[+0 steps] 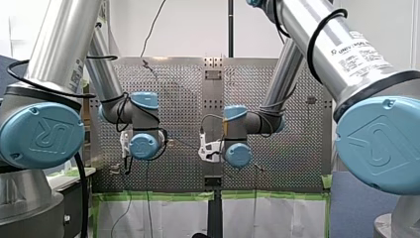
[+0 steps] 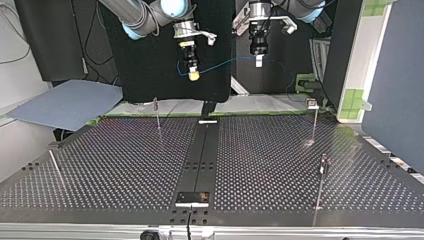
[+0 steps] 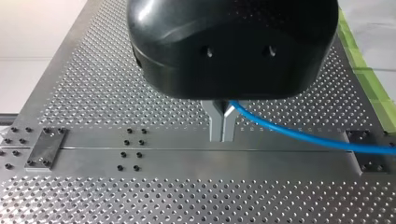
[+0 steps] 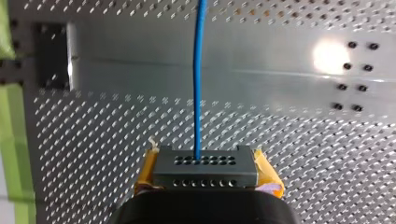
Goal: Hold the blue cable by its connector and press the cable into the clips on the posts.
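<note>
Sagging limply, the blue cable (image 3: 299,135) hangs pinched in my left gripper (image 3: 222,136). My right gripper (image 4: 206,179) clamps its connector (image 4: 205,165), seemingly the firmest hold.

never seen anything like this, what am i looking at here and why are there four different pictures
These are two robot arms working over a metal table full of holes. One picture looks from behind the arms and one from across the table, facing them. The other two come from small cameras on the wrists, each looking along its own gripper.

A few thin posts stand on the table; the clips on them are too small to make out. My right gripper, with yellow pads, holds a dark connector, and a blue cable runs out of it. My left gripper pinches that cable further along, its metal fingers closed. Both are up above the table, so the cable hangs between them and is not yet in any clip.
</note>
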Motion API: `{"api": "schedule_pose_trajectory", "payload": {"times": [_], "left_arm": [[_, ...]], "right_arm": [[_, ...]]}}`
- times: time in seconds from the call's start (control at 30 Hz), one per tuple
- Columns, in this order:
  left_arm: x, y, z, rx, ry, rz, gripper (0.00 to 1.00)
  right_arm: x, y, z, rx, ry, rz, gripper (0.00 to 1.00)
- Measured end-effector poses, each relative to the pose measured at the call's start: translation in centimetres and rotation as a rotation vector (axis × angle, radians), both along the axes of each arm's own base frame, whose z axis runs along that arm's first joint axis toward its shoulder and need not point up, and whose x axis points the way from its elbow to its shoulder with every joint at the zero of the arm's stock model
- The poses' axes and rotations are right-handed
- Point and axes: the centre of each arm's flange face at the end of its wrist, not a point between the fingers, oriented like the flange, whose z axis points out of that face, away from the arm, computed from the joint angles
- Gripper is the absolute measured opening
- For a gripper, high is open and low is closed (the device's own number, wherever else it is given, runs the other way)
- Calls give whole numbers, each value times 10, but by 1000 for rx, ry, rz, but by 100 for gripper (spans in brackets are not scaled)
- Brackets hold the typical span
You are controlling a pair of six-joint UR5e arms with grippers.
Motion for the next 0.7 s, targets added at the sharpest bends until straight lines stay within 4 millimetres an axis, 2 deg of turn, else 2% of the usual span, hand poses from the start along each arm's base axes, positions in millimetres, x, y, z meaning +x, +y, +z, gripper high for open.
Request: {"api": "schedule_pose_trajectory", "payload": {"times": [0.3, 0.47, 0.7], "left_arm": [[15, -9, 5, -3, -4, 3, 0], [26, -17, 16, -12, -14, 2, 0], [32, -20, 29, -30, -14, 0, 0]], "right_arm": [[2, 1, 38, 42, -71, 43, 0], [0, -1, 57, 51, -91, 39, 0], [-5, -3, 89, 49, -103, 34, 0]]}}
